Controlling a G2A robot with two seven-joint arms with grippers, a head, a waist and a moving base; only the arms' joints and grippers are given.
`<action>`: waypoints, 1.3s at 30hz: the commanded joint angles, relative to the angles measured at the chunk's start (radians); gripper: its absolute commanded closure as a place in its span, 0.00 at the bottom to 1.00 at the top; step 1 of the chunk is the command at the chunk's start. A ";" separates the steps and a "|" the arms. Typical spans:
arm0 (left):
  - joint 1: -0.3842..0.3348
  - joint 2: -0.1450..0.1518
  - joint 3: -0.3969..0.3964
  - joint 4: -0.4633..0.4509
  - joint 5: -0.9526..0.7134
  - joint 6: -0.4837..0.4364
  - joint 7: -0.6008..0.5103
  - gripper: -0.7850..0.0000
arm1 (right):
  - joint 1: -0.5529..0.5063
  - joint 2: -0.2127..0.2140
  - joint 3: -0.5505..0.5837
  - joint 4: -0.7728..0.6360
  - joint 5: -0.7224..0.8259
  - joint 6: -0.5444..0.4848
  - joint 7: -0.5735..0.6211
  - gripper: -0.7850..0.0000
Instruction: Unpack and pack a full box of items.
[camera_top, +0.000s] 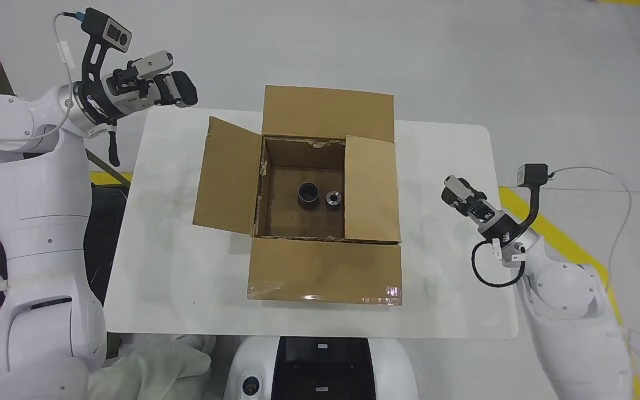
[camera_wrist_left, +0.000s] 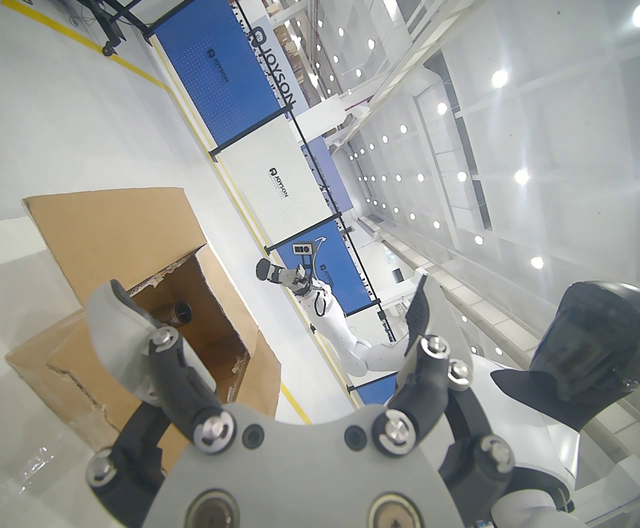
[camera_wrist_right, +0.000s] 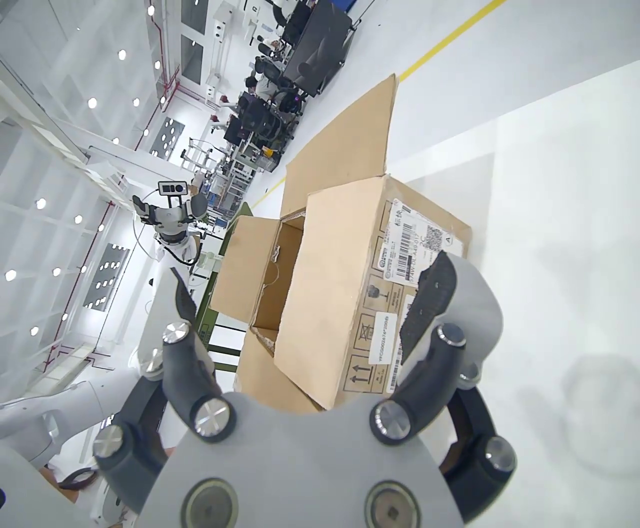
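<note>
An open cardboard box (camera_top: 325, 260) stands in the middle of the white table (camera_top: 440, 250), three flaps spread outward and the right one folded in over part of the opening. Inside lie two dark cylindrical parts: a black one (camera_top: 308, 195) and a smaller metallic one (camera_top: 333, 197). One of these cylindrical parts (camera_wrist_left: 176, 311) is visible in the left wrist view inside the box (camera_wrist_left: 150, 230). My left gripper (camera_top: 180, 88) (camera_wrist_left: 265, 310) hovers beyond the table's far left corner, open and empty. My right gripper (camera_top: 458, 192) (camera_wrist_right: 310, 295) hangs over the table's right side, open and empty, facing the box (camera_wrist_right: 340, 260).
Yellow floor lines run beside the table at left and right. Bare table surface lies on both sides of the box. Partition panels and workstations stand in the room behind.
</note>
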 joint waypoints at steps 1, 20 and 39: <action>0.000 0.000 0.000 0.000 0.000 0.000 0.000 0.00 | 0.000 0.000 0.000 0.000 0.000 0.000 0.000 0.00; 0.000 0.000 0.000 0.000 0.000 0.000 0.000 0.00 | 0.000 0.000 0.000 0.000 0.000 0.000 0.000 0.00; 0.091 0.022 0.037 0.066 0.135 0.016 0.086 0.00 | 0.000 0.000 0.000 0.000 0.000 0.000 0.000 0.00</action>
